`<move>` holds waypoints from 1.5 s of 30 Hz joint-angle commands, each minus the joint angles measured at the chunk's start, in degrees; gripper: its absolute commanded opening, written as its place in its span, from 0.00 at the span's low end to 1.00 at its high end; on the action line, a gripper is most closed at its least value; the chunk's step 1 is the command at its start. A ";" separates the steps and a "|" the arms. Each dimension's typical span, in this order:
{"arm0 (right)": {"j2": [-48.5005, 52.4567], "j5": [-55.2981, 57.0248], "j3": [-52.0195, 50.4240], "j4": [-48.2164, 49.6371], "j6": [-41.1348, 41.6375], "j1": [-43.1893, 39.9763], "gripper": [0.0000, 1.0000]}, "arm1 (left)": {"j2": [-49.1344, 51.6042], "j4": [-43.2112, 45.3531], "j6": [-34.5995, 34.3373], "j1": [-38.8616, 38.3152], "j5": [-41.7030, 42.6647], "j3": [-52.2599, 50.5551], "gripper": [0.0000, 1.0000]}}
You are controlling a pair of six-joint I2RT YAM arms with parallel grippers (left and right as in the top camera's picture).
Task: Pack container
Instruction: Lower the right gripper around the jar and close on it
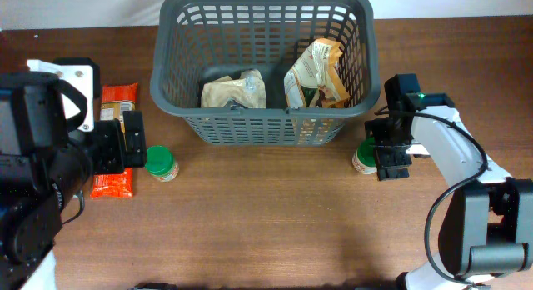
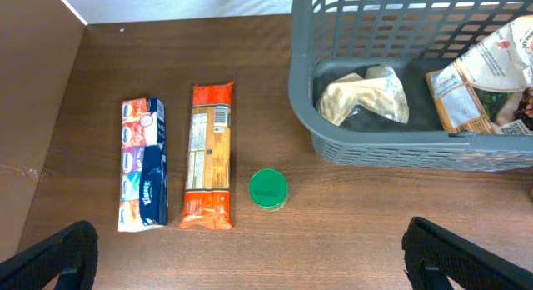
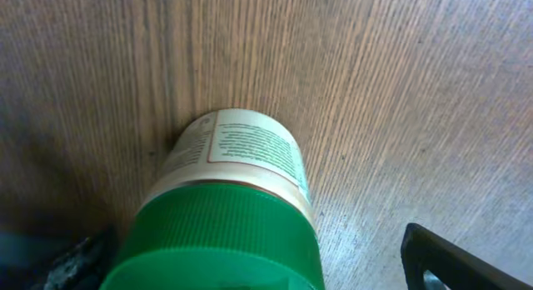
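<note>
Sitting ahead and right of the spread left tool (image 2: 258, 261), the container (image 2: 375, 148) holds a beige bag (image 2: 362, 94) and a printed pouch (image 2: 479, 77); the right tool (image 1: 385, 161) stands spread astride a green-lidded jar (image 3: 241, 165), its fingertips mostly cut off.

Wood grain, grey plastic, shiny wrappers.
The table (image 1: 275, 215) was brown wood-grain, smooth with a dull sheen; the basket (image 1: 250, 127) was matt grey plastic. The jar (image 3: 233, 169) had a ribbed green plastic lid (image 3: 216, 244) and a paper-looking label (image 3: 254, 144) (glass or plastic beneath, unclear). The packet (image 2: 208, 157), tissues (image 2: 143, 163) and bags (image 1: 233, 92) wore glossy, crinkled film.
</note>
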 commanded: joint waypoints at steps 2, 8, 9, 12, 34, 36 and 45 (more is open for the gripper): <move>0.48 1.68 -0.42 0.52 0.68 1.09 0.99 | 0.09 0.00 0.87 -0.20 0.42 -0.15 0.99; 0.48 2.32 -0.42 2.16 0.70 2.58 0.99 | 0.07 0.00 0.87 -0.20 0.42 -0.15 0.99; 0.48 2.27 -0.42 2.32 0.70 2.69 0.99 | 0.07 0.00 0.90 -0.20 0.42 -0.15 0.99; 0.48 2.54 -0.42 2.29 0.70 2.93 0.99 | 0.07 0.00 0.90 -0.20 0.44 -0.15 0.99; 4.28 2.89 -0.42 2.93 0.68 2.93 0.99 | 0.07 0.00 0.90 -0.20 0.42 -0.15 0.99; 4.33 2.93 -0.42 2.97 0.70 2.93 0.99 | 0.07 0.00 0.87 -0.20 0.42 -0.15 0.99; 4.33 3.72 -0.44 3.98 0.68 2.93 0.99 | 0.07 0.00 0.90 -0.20 0.44 -0.15 0.99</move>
